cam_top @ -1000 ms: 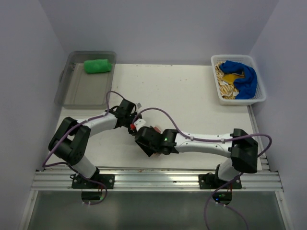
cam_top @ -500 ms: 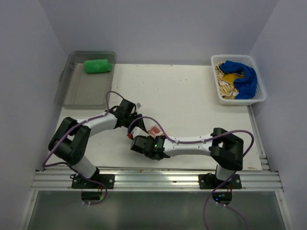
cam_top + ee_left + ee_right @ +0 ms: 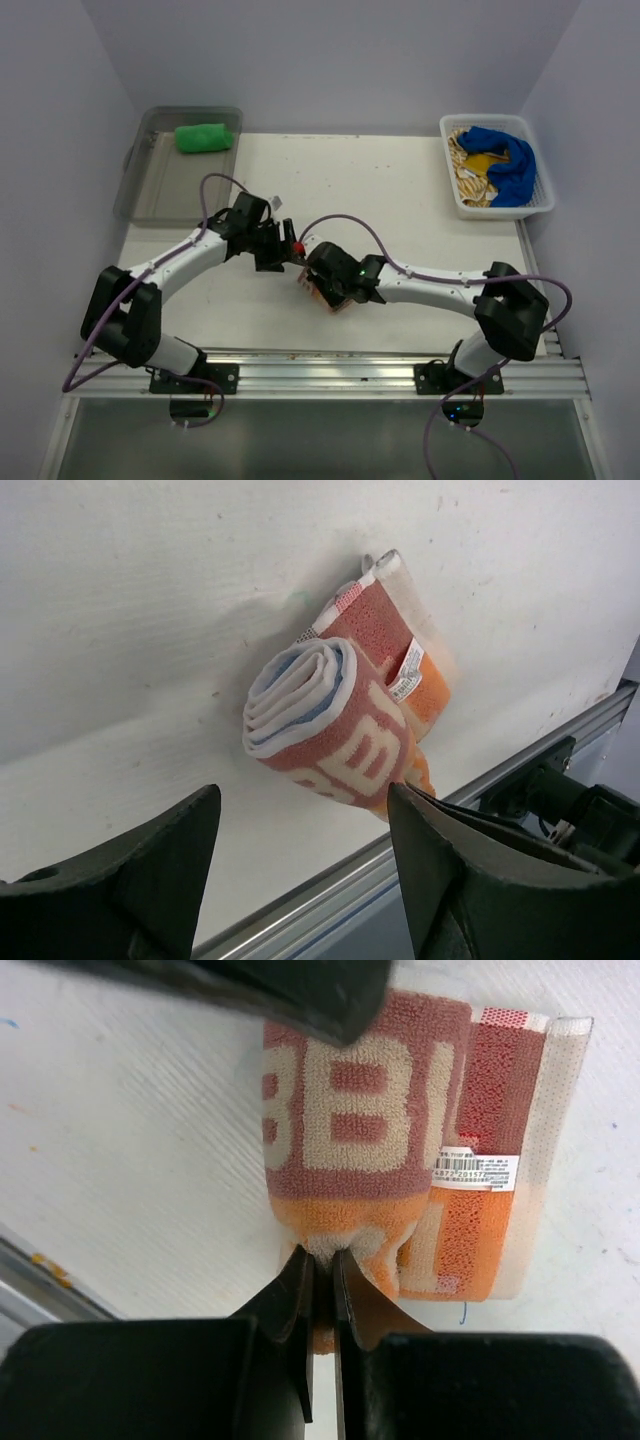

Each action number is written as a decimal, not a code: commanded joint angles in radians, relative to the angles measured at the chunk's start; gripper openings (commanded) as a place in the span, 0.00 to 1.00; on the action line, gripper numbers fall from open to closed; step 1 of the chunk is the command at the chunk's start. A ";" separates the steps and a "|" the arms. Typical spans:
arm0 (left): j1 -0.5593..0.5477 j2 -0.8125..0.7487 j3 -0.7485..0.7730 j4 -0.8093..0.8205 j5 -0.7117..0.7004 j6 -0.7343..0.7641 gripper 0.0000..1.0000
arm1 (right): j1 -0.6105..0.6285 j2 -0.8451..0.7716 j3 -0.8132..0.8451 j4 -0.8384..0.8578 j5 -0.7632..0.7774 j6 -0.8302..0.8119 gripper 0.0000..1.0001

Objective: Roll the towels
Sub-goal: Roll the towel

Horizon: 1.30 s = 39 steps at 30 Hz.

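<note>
With the green towel (image 3: 204,137) rolled, our right claw (image 3: 322,1260) pinches the nearly rolled orange towel (image 3: 365,1150), left claw (image 3: 300,815) apart; blue towel (image 3: 508,165) and yellow towel (image 3: 467,177) wait.

Both arms meet over one towel near the table's front edge

The orange-and-white towel (image 3: 328,302) lies on the white table (image 3: 420,220), mostly hidden under the right gripper (image 3: 325,280), with only an orange edge showing. The left gripper (image 3: 280,248) sits just left of that towel and a little farther back, close to the right one. From above, how either gripper's jaws stand cannot be told. Well away to the towel's far left, a clear bin (image 3: 150,190) holds a rolled green towel (image 3: 204,137) at its far end. Well away to its far right, a white basket (image 3: 505,210) holds the blue towel (image 3: 508,160) heaped over the yellow-tan patterned towel (image 3: 468,178).
</note>
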 commanded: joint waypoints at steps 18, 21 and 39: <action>0.039 -0.118 -0.126 0.078 0.082 0.014 0.86 | -0.290 0.021 -0.219 0.476 -0.818 0.345 0.00; 0.038 -0.107 -0.142 0.089 0.079 0.015 0.87 | -0.315 0.040 -0.233 0.493 -0.848 0.360 0.00; 0.007 0.066 -0.147 0.223 0.091 -0.020 0.47 | -0.356 0.047 -0.233 0.443 -0.798 0.373 0.18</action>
